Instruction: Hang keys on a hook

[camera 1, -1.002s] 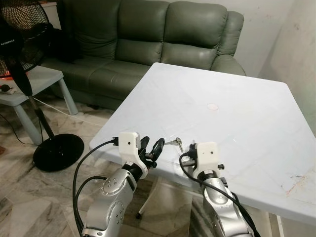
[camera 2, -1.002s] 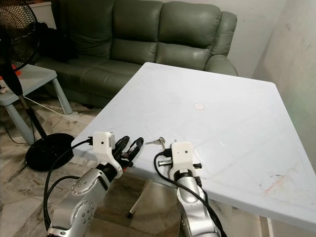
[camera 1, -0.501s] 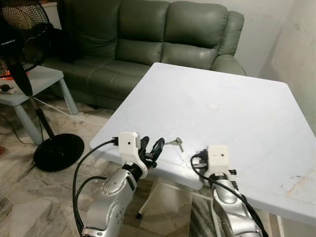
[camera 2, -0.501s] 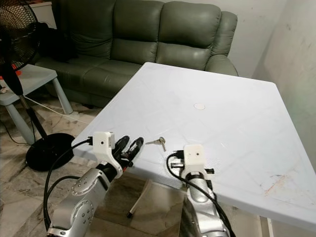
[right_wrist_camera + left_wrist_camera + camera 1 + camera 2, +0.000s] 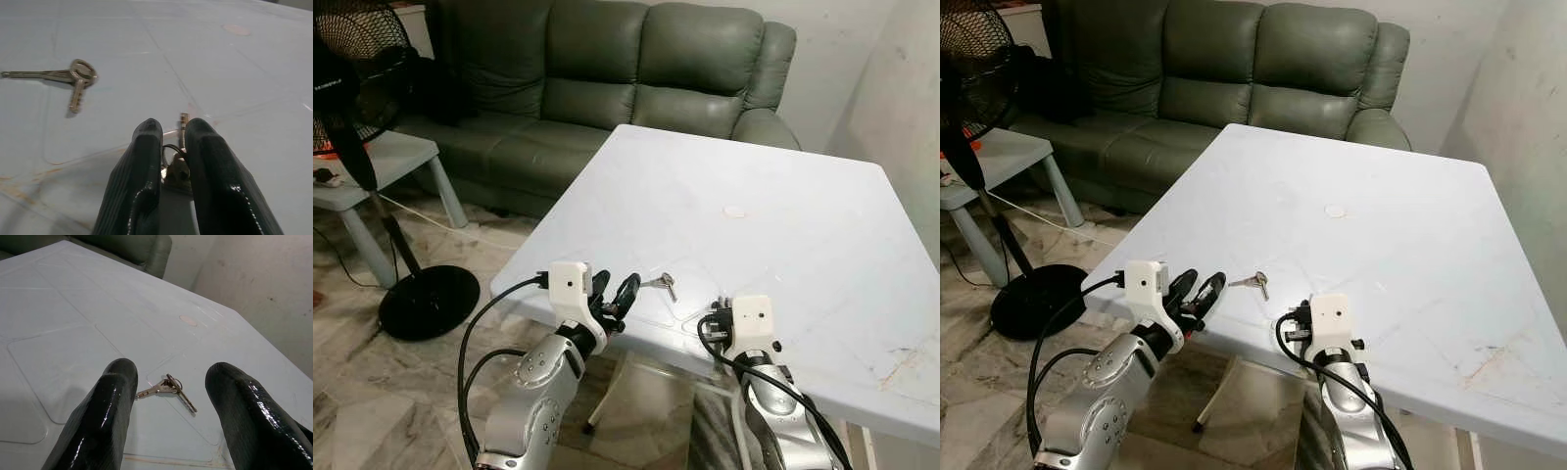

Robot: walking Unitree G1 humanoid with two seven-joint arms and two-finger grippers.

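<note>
A: Right gripper (image 5: 171, 142) pinches a key bunch (image 5: 177, 164) at the table's (image 5: 783, 206) near edge; left gripper (image 5: 171, 382) gapes toward the loose keys (image 5: 168, 387) just beyond.

B: No hook visible. Judgement: keep the pinch firm, lift the bunch straight off the edge.

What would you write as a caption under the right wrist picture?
The right gripper pinches a small bunch of keys on the white table, a second pair of keys lying beyond.

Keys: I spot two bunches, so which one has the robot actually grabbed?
The bunch pinched in the right end effector: gripped keys. The loose keys lie flat on the table, untouched.
</note>
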